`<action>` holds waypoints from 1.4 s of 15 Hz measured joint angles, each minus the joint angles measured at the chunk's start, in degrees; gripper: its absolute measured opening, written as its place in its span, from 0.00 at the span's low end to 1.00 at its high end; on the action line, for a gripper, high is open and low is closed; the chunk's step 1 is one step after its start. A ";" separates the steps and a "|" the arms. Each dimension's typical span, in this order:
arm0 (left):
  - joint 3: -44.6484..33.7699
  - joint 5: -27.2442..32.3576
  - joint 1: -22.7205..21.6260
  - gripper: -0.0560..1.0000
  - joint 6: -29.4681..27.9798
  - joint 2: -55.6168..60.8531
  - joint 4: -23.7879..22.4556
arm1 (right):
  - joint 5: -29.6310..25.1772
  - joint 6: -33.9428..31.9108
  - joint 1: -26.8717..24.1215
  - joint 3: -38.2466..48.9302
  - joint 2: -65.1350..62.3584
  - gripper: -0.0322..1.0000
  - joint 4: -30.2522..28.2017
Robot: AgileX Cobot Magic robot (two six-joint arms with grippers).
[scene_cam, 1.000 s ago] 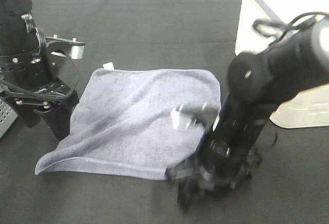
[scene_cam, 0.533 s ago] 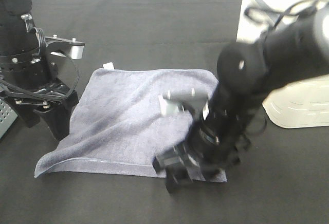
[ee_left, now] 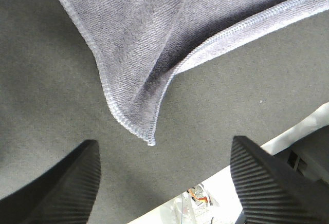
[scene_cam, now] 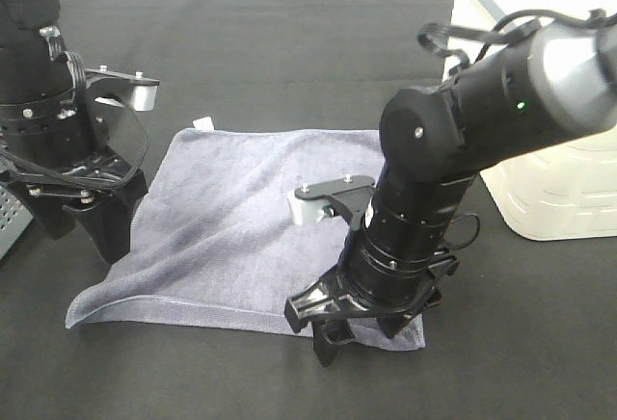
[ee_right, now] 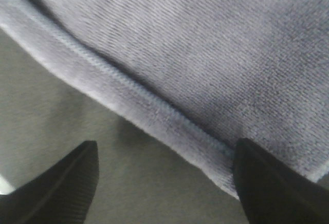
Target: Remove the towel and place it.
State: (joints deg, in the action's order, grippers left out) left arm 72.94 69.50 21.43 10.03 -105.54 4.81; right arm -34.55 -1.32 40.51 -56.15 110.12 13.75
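One towel (scene_cam: 241,227), greyish-lavender microfibre, lies spread flat on the black table (scene_cam: 289,54), roughly mid-table. A small white tag (scene_cam: 201,123) shows at its far left corner. The near left corner is slightly lifted and folded; the left wrist view shows that corner (ee_left: 149,141) curling over with a stitched hem.

Two grippers are in view. The left gripper (scene_cam: 87,232) stands at the towel's left edge, jaws spread wide, nothing between them; in its wrist view both fingers (ee_left: 72,183) frame the folded corner without touching it. The right gripper (scene_cam: 352,328) points down over the towel's near edge, close to the near right corner, jaws also spread wide and empty. Its wrist view shows the stitched hem (ee_right: 154,100) running diagonally between the two fingertips (ee_right: 67,178), cloth on one side, bare table on the other.

One white plastic container (scene_cam: 540,150) sits at the table's right side, well apart from the towel.
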 joint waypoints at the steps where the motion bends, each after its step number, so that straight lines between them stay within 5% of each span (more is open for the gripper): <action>1: 0.00 0.00 0.00 0.68 0.00 0.00 0.00 | 0.00 0.00 0.00 0.00 0.17 0.72 -0.06; 7: 0.00 0.00 0.00 0.68 0.00 0.00 0.00 | -10.37 0.46 0.11 0.00 -3.50 0.64 2.12; 12: 0.00 0.00 0.00 0.68 0.00 0.00 0.06 | -3.04 1.32 0.11 -3.32 -3.61 0.64 -0.80; 21: 0.00 0.00 0.00 0.68 0.23 0.00 0.06 | -9.11 1.32 0.11 -4.47 3.21 0.64 -0.92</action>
State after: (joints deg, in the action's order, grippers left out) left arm 72.94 69.50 21.43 10.26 -105.54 4.87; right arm -43.66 0.00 40.62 -60.62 113.33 12.83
